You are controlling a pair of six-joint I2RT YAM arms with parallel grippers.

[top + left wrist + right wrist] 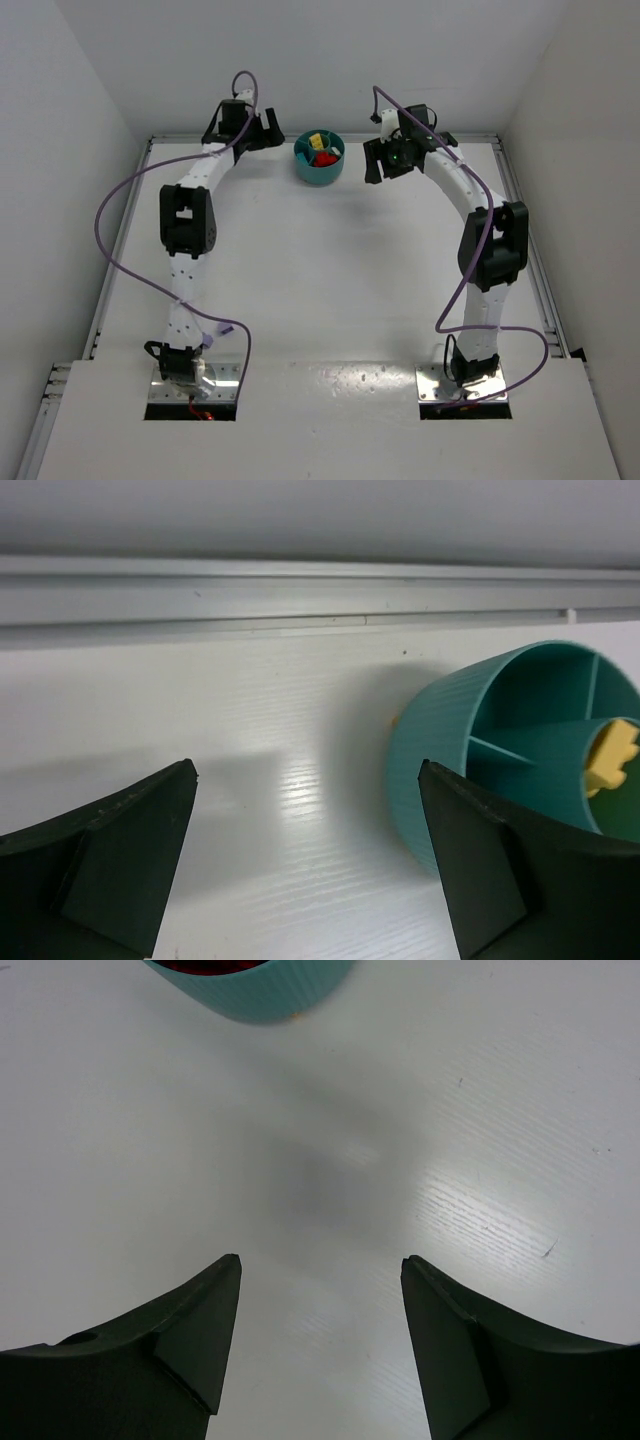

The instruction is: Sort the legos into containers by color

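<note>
The round teal plastic bowl (319,172) with a ribbed outer wall stands at the far side of the white table (330,280), about in the middle between the two arms. Inner walls divide it into compartments. The small yellow plastic bricks (318,141) lie in the round compartment in the middle, and the small red plastic bricks (325,158) lie in the one nearer to the arms, a little to the right. How many bricks there are of each colour, I cannot tell.

At the foot of the bowl's wall there is a tiny yellowish speck (393,718); it is too small to say what it is.

The left gripper (307,775) hangs over the table just beside the bowl, on its left. Its jaws are spread wide, with only the table surface between them. Behind it, a pale metal rail (300,595) runs along the far edge of the table.

The right gripper (320,1260) is on the other side, near the bowl but apart from it. Its jaws also stand wide apart and carry nothing.
</note>
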